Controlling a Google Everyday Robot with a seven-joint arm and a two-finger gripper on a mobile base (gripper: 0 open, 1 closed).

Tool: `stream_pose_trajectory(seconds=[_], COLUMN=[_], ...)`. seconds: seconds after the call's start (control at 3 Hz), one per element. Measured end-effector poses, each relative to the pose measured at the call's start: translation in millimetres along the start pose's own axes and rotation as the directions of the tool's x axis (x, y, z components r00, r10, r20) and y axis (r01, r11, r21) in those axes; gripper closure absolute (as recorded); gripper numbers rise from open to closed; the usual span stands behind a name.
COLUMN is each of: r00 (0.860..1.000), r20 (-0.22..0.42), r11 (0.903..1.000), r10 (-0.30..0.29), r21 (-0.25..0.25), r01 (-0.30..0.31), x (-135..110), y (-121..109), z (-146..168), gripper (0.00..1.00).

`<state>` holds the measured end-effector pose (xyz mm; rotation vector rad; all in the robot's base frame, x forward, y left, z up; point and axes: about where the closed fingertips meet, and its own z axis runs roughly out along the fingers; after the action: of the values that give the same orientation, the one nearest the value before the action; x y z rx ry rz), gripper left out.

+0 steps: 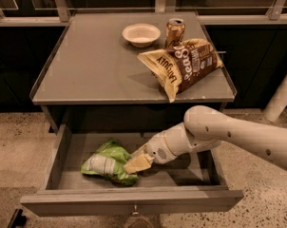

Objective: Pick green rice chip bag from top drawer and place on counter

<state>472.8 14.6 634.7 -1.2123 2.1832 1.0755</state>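
Observation:
The green rice chip bag [105, 163] lies flat in the open top drawer [181, 201], left of centre, with its white label patch facing up. My gripper [136, 164] reaches down into the drawer from the right and sits at the bag's right edge, touching or overlapping it. The white arm [238, 137] stretches away to the right. The grey counter [96, 70] lies above and behind the drawer.
On the counter's right half stand a white bowl [141, 33], a drink can [175, 31] and a large brown-and-cream chip bag [181, 65]. A white post [281, 99] stands at the right. The floor is speckled.

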Motion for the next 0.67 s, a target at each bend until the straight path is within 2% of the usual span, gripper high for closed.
stream_pose_trajectory(seconds=[0.33,0.67], r00=[1.000,0.997], r20=[-0.011,0.012], r11=[0.9996,0.9975], r10=[-0.010,-0.070], r21=[-0.026,-0.012], r01=[0.010,0.070], x=[-6,-31], y=[5,28], z=[-3,-34], gripper=[1.00,1.00])
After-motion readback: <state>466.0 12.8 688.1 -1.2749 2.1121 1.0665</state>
